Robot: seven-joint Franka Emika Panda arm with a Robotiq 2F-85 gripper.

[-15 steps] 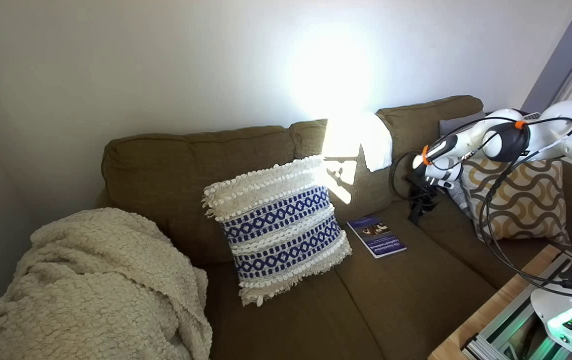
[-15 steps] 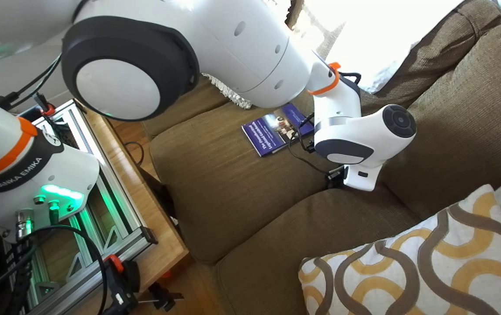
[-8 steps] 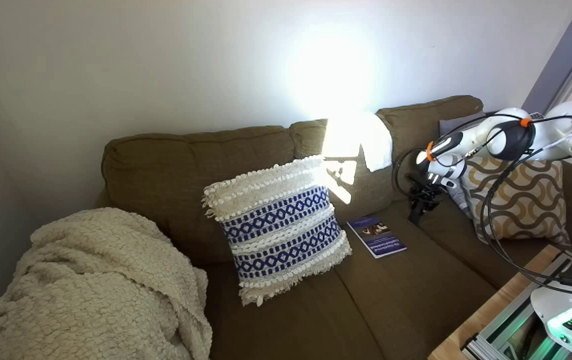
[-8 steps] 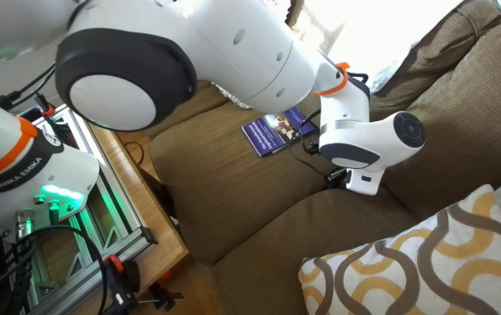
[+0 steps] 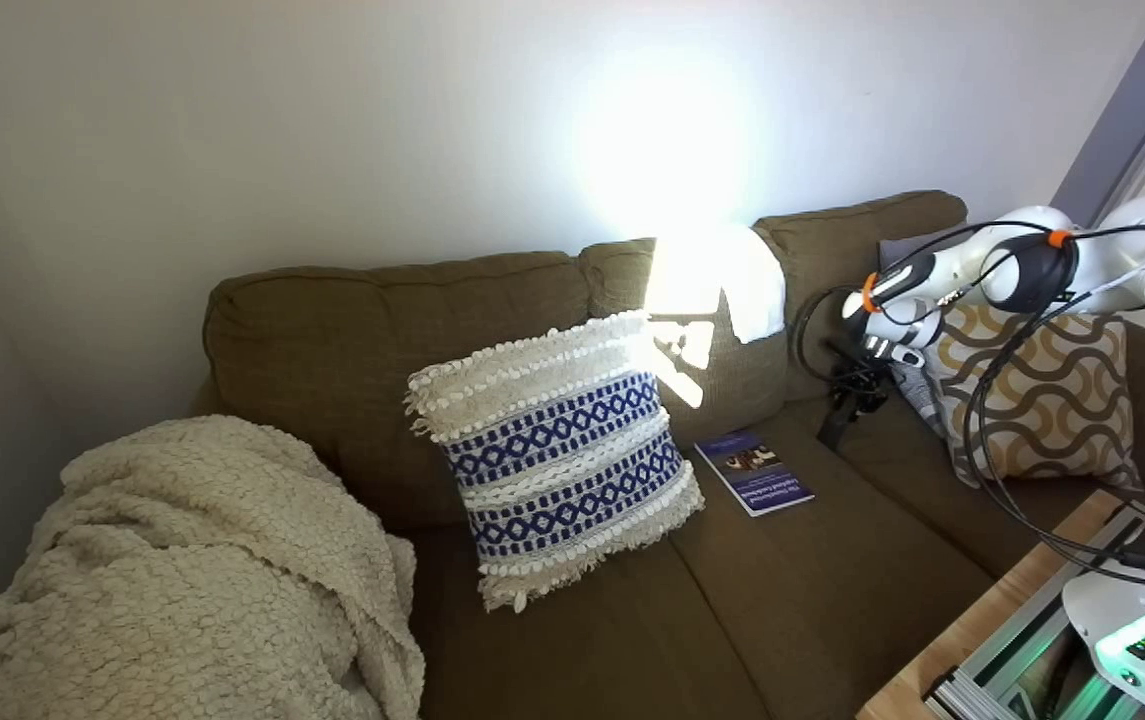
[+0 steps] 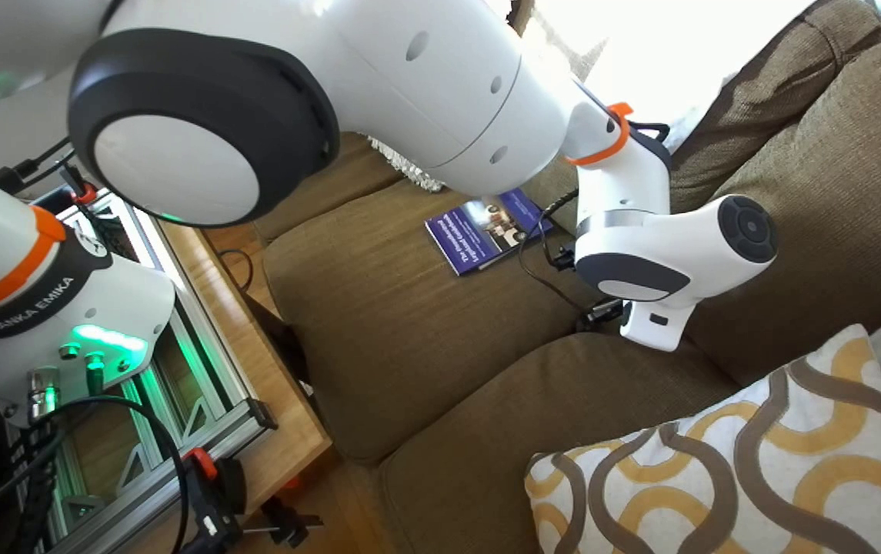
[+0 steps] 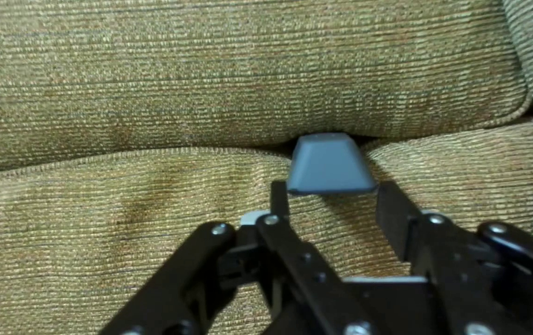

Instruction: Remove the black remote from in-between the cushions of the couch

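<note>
Remote: is looking like smooth plastic, faintly satiny
Cushions: are showing rough, ribbed, matt cloth
Gripper: is looking matt, its metal screws glinting
Robot arm: is presenting smooth, glossy plastic
Booklet: is displaying smooth printed paper
Blanket: is looking like nubby fleece
Tabletop: is showing smooth wood

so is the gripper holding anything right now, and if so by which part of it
The gripper holds the black remote by the two sides of its exposed end; the far end is hidden down between the cushions.
</note>
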